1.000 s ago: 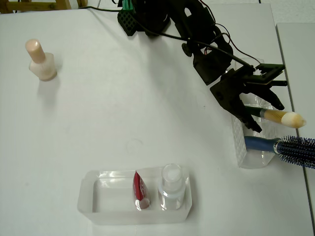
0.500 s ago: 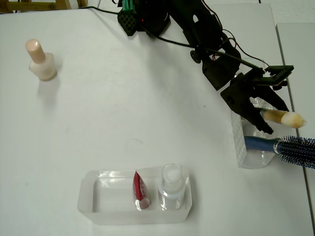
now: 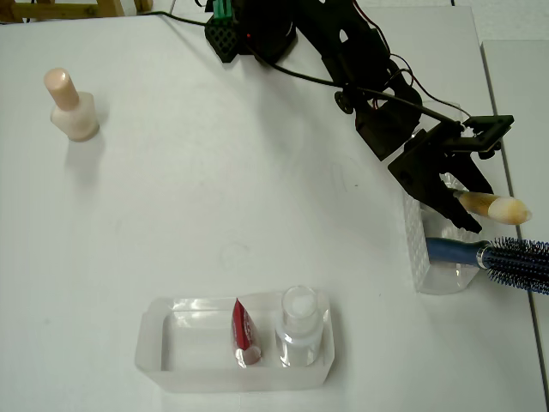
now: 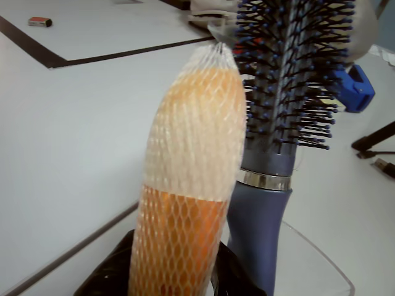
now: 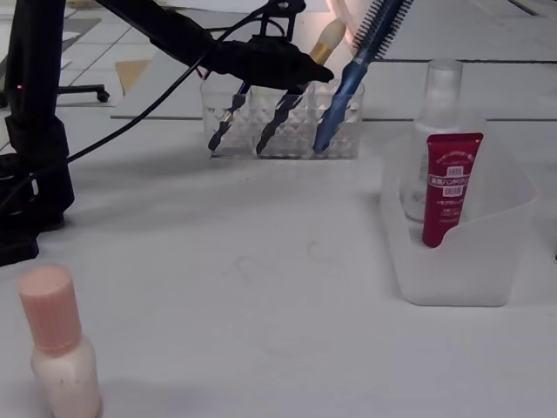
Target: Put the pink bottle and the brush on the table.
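Pink bottle [image 3: 72, 107] stands on the bench [image 3: 214, 197] already. The hand [image 3: 459, 199] sits at the brush [image 3: 493, 206] in the holder [image 3: 422, 257], fingers either side of the handle; clamped or not, I can't tell. Lift straight up, clear of the hairbrush [image 3: 506, 256].

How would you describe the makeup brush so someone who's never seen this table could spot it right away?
On the white table, find the clear holder at the overhead view's right edge, under the black arm. Three things stick out of it; the makeup brush is the one between the arm's fingers. Its soft cream tip is netted, unlike the spiky blue hairbrush beside it.
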`<action>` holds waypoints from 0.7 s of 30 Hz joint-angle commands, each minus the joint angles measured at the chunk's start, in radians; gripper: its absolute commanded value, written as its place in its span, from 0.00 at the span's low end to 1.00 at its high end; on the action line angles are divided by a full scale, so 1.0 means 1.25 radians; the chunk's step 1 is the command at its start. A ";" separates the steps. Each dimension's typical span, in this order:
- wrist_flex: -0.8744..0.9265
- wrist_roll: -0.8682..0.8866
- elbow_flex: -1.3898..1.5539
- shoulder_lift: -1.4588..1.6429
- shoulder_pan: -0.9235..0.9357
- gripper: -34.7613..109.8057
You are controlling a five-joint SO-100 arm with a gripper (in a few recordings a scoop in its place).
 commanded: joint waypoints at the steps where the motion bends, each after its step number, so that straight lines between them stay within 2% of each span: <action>1: -0.025 -0.004 -0.038 0.011 -0.006 0.31; 11: -0.031 -0.006 -0.038 0.005 -0.006 0.25; 21: -0.026 -0.001 -0.036 0.045 -0.006 0.24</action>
